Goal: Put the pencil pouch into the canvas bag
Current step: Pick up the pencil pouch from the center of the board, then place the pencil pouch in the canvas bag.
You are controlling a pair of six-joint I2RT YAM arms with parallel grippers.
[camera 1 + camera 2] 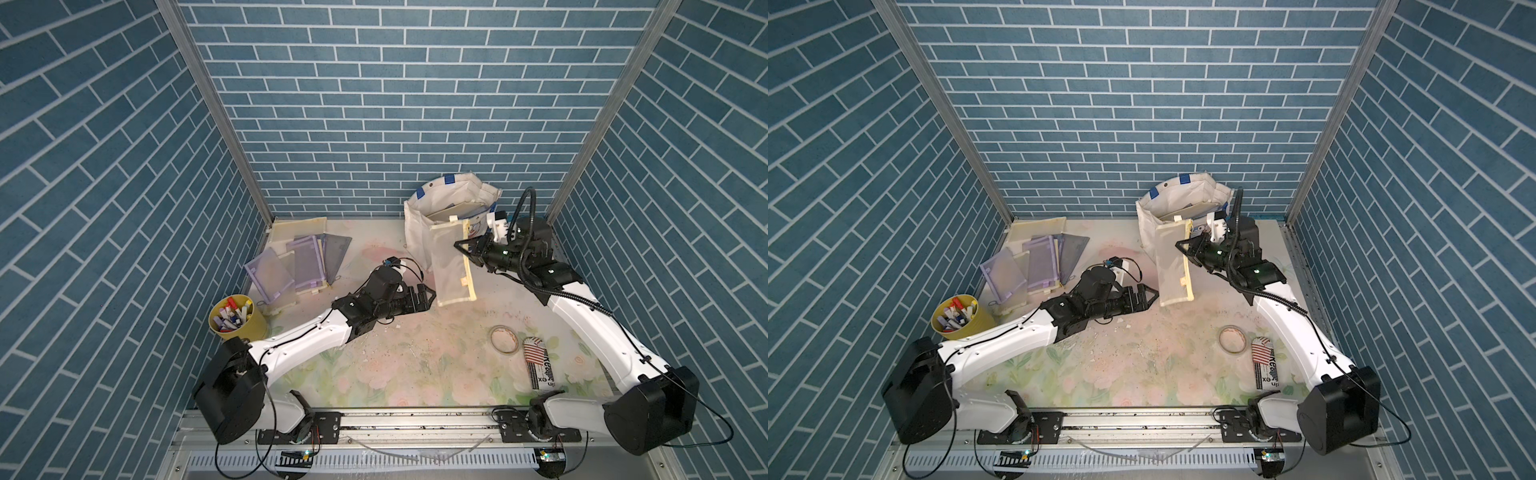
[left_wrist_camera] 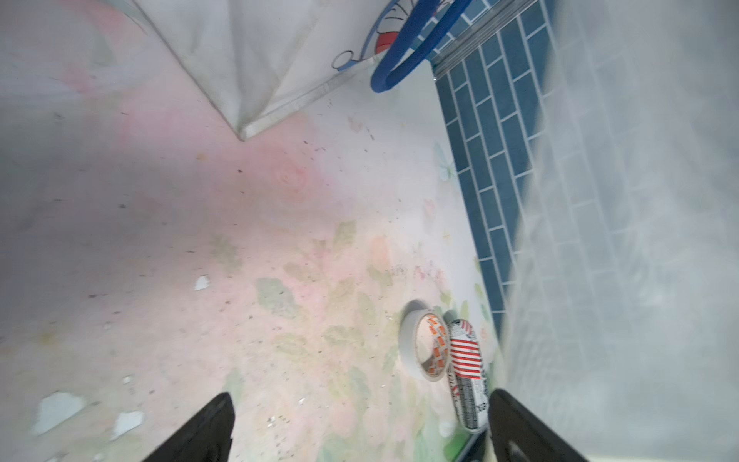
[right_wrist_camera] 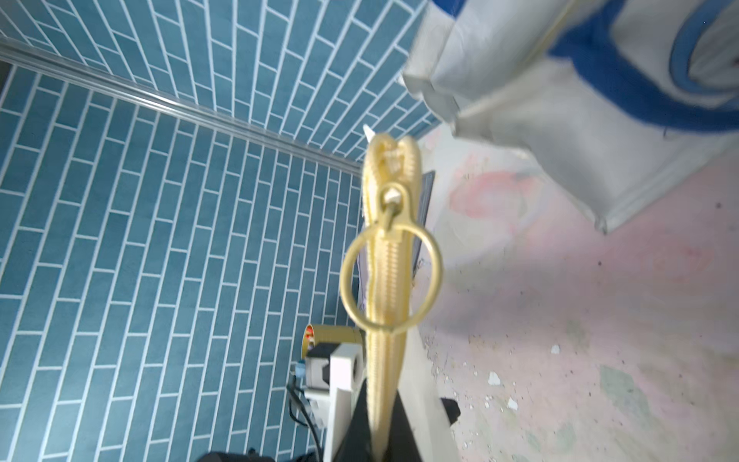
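A white mesh pencil pouch (image 1: 451,262) (image 1: 1169,266) with a cream zipper edge hangs tilted in front of the canvas bag (image 1: 417,232) (image 1: 1150,224), its lower end close to the table. My right gripper (image 1: 465,247) (image 1: 1185,249) is shut on the zipper edge; in the right wrist view the zipper and its ring pull (image 3: 390,280) run straight out from the right gripper (image 3: 384,432). My left gripper (image 1: 428,297) (image 1: 1152,297) (image 2: 360,436) stands open beside the pouch's lower corner with nothing between its fingers. The bag's blue handle (image 2: 404,52) hangs at its side.
A pile of purple and cream pouches (image 1: 291,266) lies at the back left, with a yellow cup of markers (image 1: 237,320) in front of it. A tape roll (image 1: 503,338) (image 2: 424,344) and a striped box (image 1: 540,368) lie at the front right. Flat items stand inside the bag (image 1: 453,212).
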